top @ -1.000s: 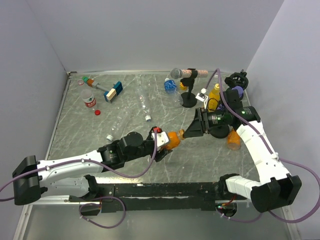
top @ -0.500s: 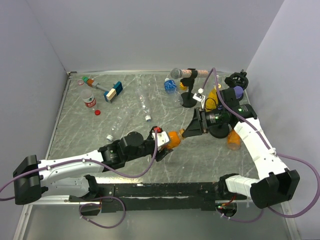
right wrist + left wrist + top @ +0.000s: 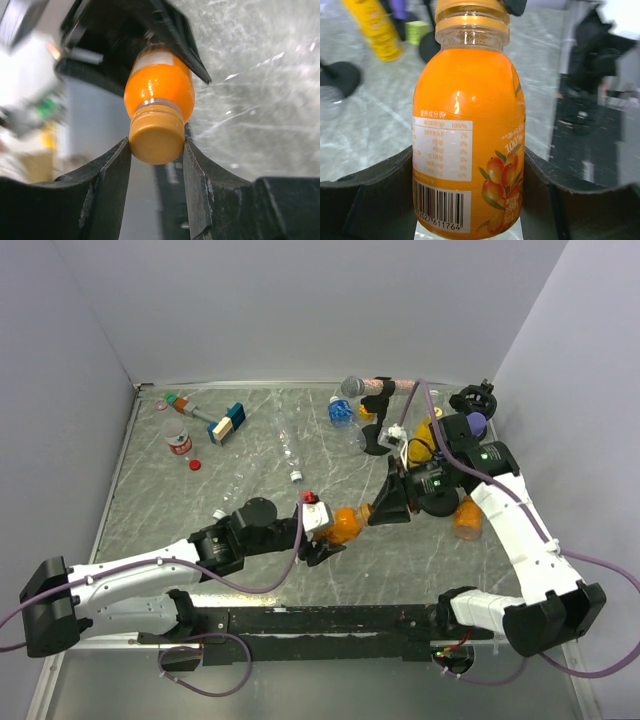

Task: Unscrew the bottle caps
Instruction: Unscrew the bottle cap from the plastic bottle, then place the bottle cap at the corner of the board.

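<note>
My left gripper (image 3: 322,536) is shut on a squat orange bottle (image 3: 347,523) and holds it on its side above the table; the left wrist view shows the bottle (image 3: 468,135) filling the space between the fingers. My right gripper (image 3: 375,510) is shut on the bottle's orange cap (image 3: 157,136), with both fingers pressed on its ribbed sides. A second orange bottle (image 3: 466,517) lies under the right arm. A yellow bottle (image 3: 427,432), a blue-labelled bottle (image 3: 341,411) and a red-labelled bottle (image 3: 178,440) are on the table. A loose red cap (image 3: 195,464) lies at the left.
A grey-headed pink microphone on a black stand (image 3: 376,438) is at the back centre. A purple microphone (image 3: 476,424) is at the back right. A blue-and-tan block on a stick (image 3: 226,424) lies back left. Several clear bottles (image 3: 290,454) lie mid-table. Walls close in the table.
Both grippers, joined through the orange bottle, have shifted slightly toward the near edge. The left arm has barely moved, and the right wrist has turned on the cap.
</note>
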### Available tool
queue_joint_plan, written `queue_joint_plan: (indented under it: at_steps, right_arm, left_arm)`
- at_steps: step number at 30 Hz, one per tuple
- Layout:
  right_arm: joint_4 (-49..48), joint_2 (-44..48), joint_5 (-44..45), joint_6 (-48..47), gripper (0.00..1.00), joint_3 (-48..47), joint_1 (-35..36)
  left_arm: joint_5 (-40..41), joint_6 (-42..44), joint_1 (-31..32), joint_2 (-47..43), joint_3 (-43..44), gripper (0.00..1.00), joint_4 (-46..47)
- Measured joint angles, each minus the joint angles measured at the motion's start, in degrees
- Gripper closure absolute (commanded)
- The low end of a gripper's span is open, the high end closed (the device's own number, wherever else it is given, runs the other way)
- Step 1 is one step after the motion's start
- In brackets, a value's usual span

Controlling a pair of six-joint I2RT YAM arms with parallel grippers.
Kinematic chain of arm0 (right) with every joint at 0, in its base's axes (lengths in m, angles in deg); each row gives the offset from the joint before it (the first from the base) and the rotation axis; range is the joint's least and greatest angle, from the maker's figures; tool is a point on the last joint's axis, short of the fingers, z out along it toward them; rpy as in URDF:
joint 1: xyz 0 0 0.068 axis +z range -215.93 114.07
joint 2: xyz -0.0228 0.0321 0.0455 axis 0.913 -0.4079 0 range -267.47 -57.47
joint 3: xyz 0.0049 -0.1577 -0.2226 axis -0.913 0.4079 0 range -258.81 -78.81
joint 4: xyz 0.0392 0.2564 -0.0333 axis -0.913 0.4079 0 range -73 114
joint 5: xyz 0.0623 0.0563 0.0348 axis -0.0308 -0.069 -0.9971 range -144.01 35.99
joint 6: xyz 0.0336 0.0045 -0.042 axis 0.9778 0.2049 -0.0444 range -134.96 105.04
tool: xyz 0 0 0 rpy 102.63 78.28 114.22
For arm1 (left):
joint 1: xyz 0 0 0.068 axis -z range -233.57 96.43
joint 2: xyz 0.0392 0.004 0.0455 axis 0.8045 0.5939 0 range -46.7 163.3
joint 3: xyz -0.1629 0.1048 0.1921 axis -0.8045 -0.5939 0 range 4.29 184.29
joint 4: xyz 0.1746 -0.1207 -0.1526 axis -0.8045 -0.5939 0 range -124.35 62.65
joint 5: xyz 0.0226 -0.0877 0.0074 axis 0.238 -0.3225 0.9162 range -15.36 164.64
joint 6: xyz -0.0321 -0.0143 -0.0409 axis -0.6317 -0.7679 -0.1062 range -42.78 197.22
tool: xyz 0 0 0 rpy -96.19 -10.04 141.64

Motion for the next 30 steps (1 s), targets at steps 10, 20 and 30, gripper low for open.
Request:
queue_joint_plan:
  at_steps: [10, 20, 30]
  right_arm:
    - [-7.48, 16.00, 4.20, -23.87, 0.94, 6.54, 7.76]
    - [-8.72, 14.21, 5.38, -26.64, 0.93, 5.44, 7.34]
    - [-12.33, 14.19, 10.38, -16.76, 0.88, 7.96, 3.06]
  left_arm:
    - [-22.05, -6.97, -5.99, -2.80, -2.32, 0.89, 1.33]
    - [-25.99, -8.83, -7.91, -4.11, -2.56, 0.89, 1.16]
    - [-18.03, -8.74, -7.93, -12.20, -6.95, 0.89, 0.04]
